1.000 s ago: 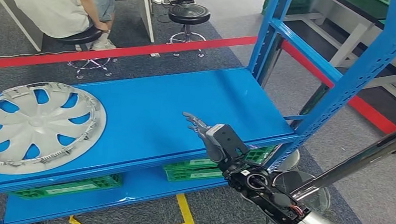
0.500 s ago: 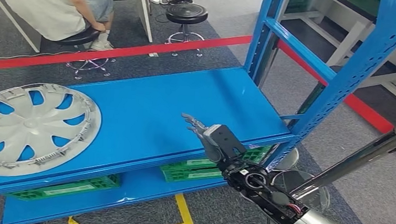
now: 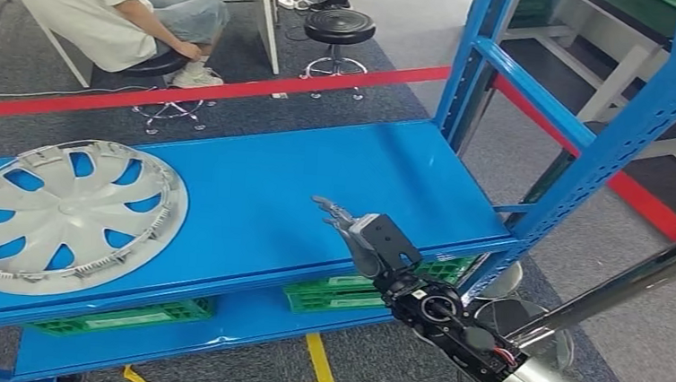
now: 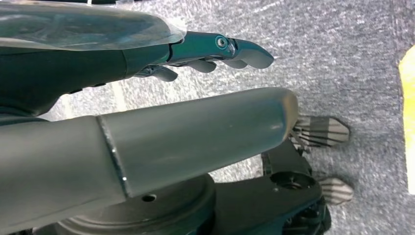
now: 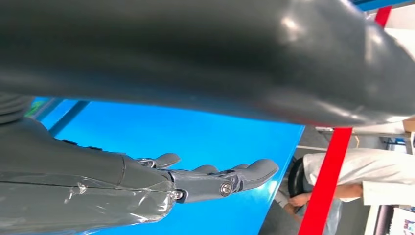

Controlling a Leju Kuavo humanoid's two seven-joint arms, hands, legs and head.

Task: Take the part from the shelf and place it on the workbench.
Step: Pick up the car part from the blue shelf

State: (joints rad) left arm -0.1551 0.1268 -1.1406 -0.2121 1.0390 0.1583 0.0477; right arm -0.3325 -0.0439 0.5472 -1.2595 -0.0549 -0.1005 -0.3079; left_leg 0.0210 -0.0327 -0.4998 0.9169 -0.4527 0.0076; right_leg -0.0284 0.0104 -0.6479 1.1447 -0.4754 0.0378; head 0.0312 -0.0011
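A silver wheel cover (image 3: 65,215) with blue showing through its slots lies flat at the left end of the blue shelf board (image 3: 281,187). My right hand (image 3: 358,233) hovers over the board's front right part, well to the right of the cover, fingers stretched out and holding nothing. In the right wrist view the right hand (image 5: 147,186) reaches over the blue board with straight fingers (image 5: 230,178). My left hand (image 4: 147,54) hangs beside my body above grey carpet, fingers extended and empty.
Blue shelf uprights (image 3: 589,146) rise at the right. Green pallets (image 3: 355,287) sit on the lower shelf. Red tape (image 3: 234,89) crosses the carpet behind the shelf. A person (image 3: 105,4) sits on a stool at the back left, and a black stool (image 3: 338,29) stands nearby.
The whole view has shifted slightly right and down, so the camera moved. My right hand keeps the same open pose over the shelf. The wheel cover stays put.
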